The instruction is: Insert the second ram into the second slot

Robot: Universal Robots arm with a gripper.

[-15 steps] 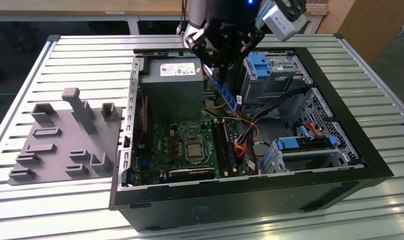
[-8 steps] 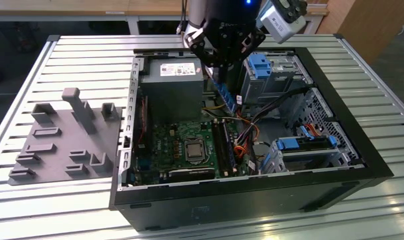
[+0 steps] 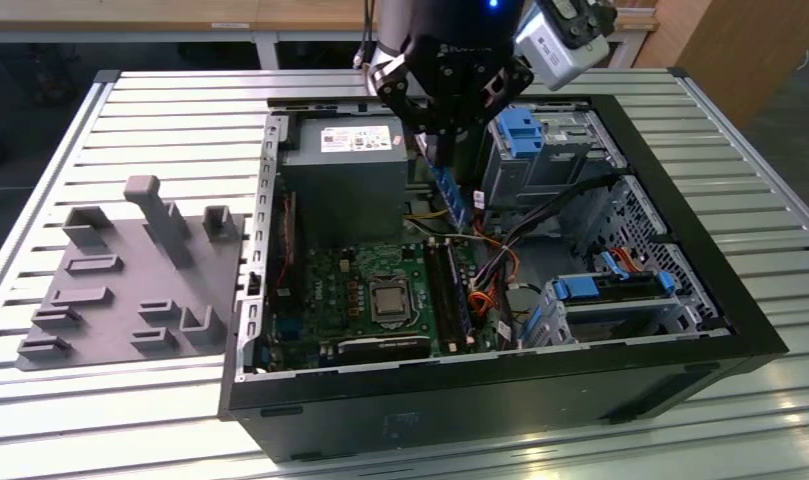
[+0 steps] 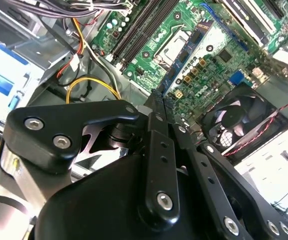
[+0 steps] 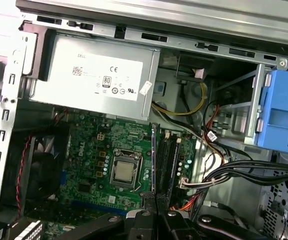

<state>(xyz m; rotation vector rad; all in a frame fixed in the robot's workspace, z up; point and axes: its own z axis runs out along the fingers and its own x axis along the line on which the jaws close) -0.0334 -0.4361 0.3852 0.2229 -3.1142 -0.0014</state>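
A slatted metal table [image 3: 137,110] holds an open computer case [image 3: 444,400]. At the exterior view's upper centre, the gripper [image 3: 438,148] clamps its jaws on the second ram [image 3: 447,183], held above the memory slots [image 3: 447,285].

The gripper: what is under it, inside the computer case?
The second ram, clamped by the gripper, hangs over the memory slots, beside the CPU socket. In the first wrist view the stick hides part of them.

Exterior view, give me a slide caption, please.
Claw holds the second ram inside the open computer case, above the motherboard.
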